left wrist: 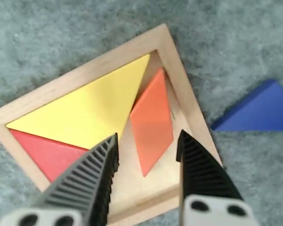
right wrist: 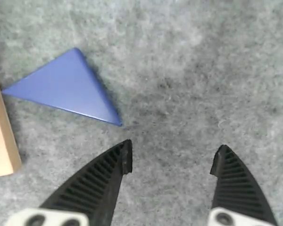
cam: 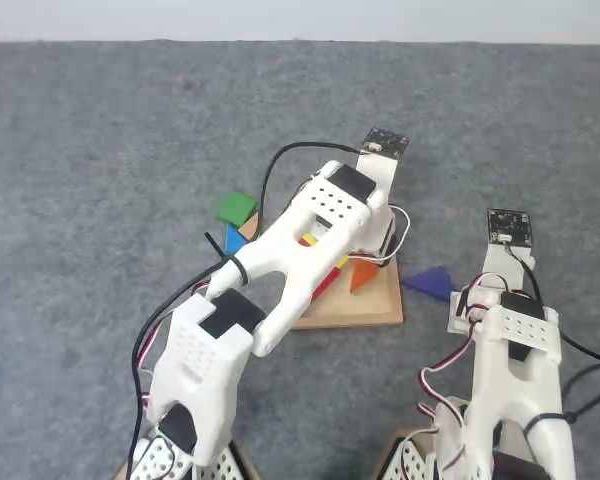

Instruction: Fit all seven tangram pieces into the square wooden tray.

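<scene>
The square wooden tray [cam: 365, 305] sits mid-frame in the high view, holding a large yellow triangle [left wrist: 94, 108], a red triangle [left wrist: 42, 153] and an orange parallelogram [left wrist: 151, 122], with my left claw [left wrist: 147, 136] spread above them. My right claw [right wrist: 174, 147], also spread, hangs near the blue triangle [right wrist: 68, 87] lying just right of the tray. The parallelogram looks askew, so a careless nudge might wedge it against the tray's wall; I see no readable writing.

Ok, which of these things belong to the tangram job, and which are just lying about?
Job: wooden tray, yellow triangle, red triangle, orange piece, dark blue triangle, green square, light blue piece.
Just there: grey carpet, black cable.
</scene>
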{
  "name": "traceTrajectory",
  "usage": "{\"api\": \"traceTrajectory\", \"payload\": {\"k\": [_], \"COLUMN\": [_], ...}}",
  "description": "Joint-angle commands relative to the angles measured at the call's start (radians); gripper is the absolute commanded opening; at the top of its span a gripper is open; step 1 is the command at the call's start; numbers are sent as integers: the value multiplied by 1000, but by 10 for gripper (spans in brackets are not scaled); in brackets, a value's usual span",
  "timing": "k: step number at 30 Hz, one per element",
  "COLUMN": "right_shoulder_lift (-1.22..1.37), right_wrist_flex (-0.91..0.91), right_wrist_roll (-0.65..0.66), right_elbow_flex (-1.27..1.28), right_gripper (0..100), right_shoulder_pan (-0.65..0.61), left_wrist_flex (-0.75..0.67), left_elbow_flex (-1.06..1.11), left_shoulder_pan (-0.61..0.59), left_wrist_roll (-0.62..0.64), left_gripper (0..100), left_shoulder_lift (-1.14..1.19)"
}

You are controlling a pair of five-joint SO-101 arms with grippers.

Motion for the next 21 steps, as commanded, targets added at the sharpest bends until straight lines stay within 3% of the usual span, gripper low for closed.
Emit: {"api": "traceTrajectory", "payload": {"k": [1,8,21], "right_shoulder_lift": [-10,-10,-10], "right_wrist_flex": [-18,-16,-16], "right_wrist_roll": [-9,-9,-9], "right_elbow_flex": [-41,-41,-41], "right_gripper": [274,274,274], "right_shoulder_pan": [10,8,8], "left_wrist_flex": [-20,-21,-160], "left_elbow_flex": [-31,8,68], "left_shoulder_pan": [-29,-57,-34], "left_wrist_roll": [-18,-54,-91], "left_gripper": [195,173,168], "left_shoulder_lift": [-8,-6,-5]}}
